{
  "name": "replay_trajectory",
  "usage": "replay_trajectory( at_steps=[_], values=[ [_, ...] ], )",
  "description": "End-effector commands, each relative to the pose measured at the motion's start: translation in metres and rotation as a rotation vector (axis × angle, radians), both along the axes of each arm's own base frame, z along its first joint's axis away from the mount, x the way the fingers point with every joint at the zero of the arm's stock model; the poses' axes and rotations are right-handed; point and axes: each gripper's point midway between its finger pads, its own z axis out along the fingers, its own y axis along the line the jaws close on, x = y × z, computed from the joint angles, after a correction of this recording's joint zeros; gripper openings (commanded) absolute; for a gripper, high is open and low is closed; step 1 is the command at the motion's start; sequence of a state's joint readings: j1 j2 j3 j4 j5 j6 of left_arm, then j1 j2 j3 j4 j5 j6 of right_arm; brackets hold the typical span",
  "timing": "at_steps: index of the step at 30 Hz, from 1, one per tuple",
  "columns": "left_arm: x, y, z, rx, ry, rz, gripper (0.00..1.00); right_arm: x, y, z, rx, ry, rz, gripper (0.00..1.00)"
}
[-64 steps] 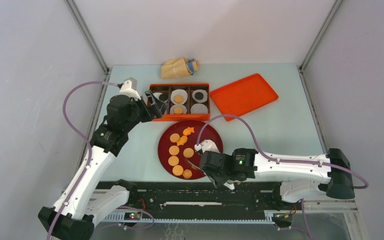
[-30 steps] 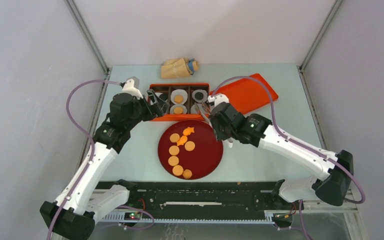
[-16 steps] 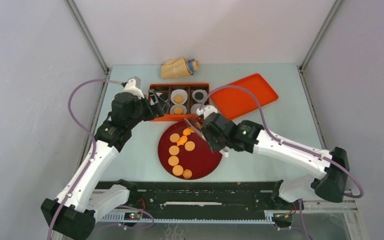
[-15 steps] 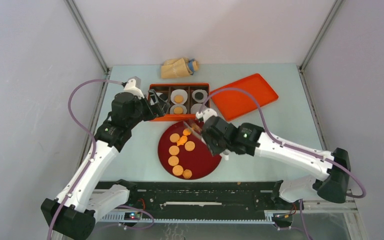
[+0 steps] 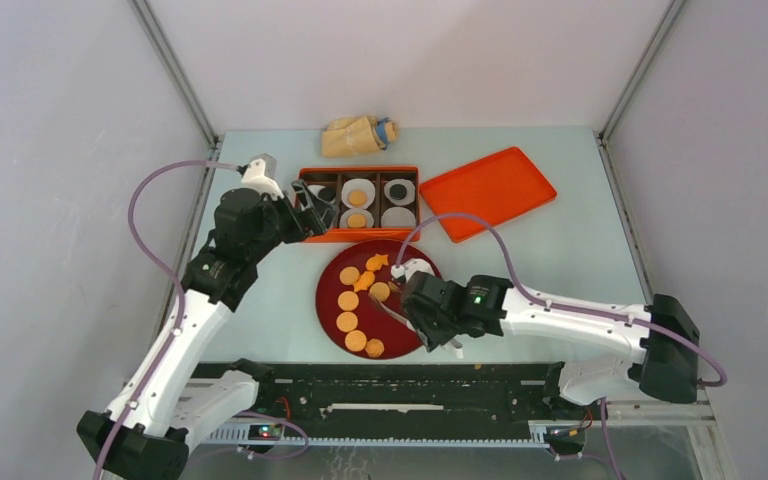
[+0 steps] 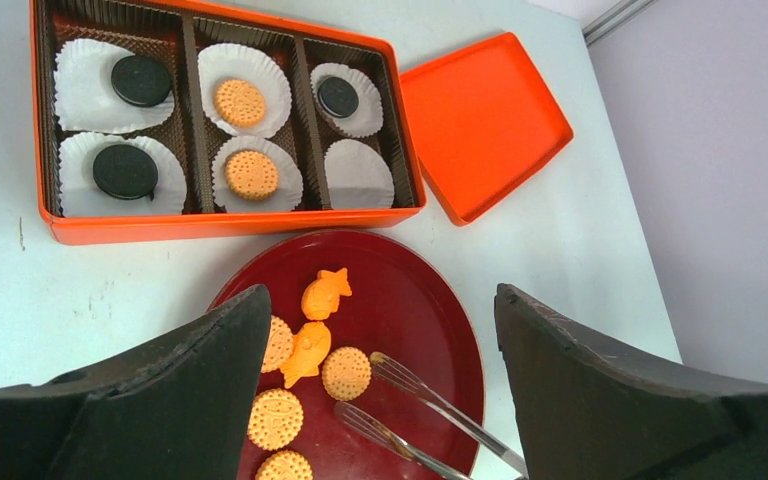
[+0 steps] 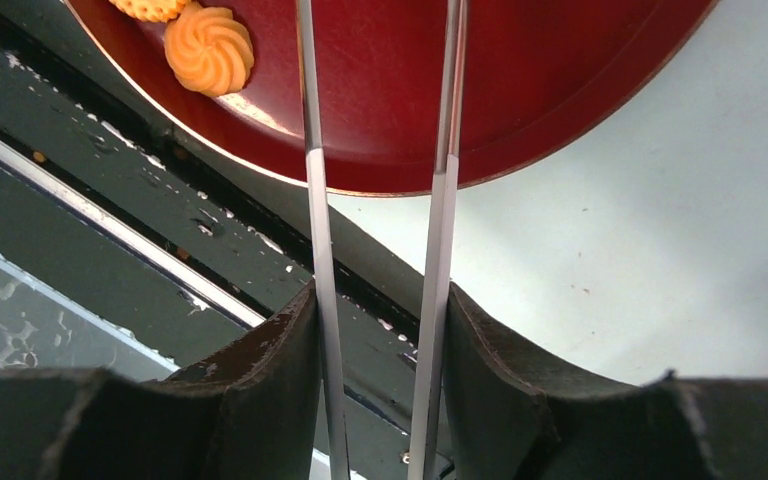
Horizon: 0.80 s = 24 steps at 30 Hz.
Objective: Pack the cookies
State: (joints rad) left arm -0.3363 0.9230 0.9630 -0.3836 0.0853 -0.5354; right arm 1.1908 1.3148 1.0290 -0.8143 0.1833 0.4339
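Note:
Several orange-tan cookies (image 5: pixel 348 299) and two fish-shaped ones (image 6: pixel 325 293) lie on the dark red plate (image 5: pixel 322 300). A swirl cookie (image 7: pixel 209 47) sits at its near rim. The orange box (image 6: pixel 210 222) holds black cookies (image 6: pixel 125 170) and tan cookies (image 6: pixel 252 174) in white liners; its near right liner (image 6: pixel 358 175) is bare. My right gripper (image 7: pixel 380 300) is shut on metal tongs (image 6: pixel 430 400). Their tips are spread, hold nothing and sit just right of a round cookie (image 6: pixel 346 372). My left gripper (image 6: pixel 380 295) hangs open by the box's left end.
The orange lid (image 5: pixel 487 192) lies right of the box. A tan bag (image 5: pixel 358 135) rests at the table's back. The black rail (image 7: pixel 110 230) runs along the near edge just below the plate.
My right arm has swung back from the box's right end to the plate's near side, and the tongs have spread a little. The left arm has shifted slightly to the left.

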Motion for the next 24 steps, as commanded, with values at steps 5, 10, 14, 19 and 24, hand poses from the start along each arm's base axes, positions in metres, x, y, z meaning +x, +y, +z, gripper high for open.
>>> replay_trajectory(
  at_steps=[5,10,14,19,24],
  values=[
    [-0.01,-0.001,0.024,-0.045,-0.064,-0.013,0.87,-0.002,0.025,-0.013,0.022,0.009,0.027,0.51],
    [-0.012,0.001,0.025,-0.041,-0.069,-0.009,0.87,0.004,0.027,-0.015,0.012,0.001,0.011,0.49],
    [-0.013,0.001,0.025,-0.035,-0.071,-0.008,0.87,0.011,0.022,-0.011,-0.016,-0.032,-0.005,0.39],
    [-0.012,0.001,0.024,-0.033,-0.067,-0.009,0.87,0.025,0.016,0.009,-0.015,-0.096,-0.044,0.12],
    [-0.011,0.001,0.024,-0.033,-0.067,-0.011,0.87,0.042,0.011,0.043,0.061,-0.165,-0.083,0.08]
  ],
)
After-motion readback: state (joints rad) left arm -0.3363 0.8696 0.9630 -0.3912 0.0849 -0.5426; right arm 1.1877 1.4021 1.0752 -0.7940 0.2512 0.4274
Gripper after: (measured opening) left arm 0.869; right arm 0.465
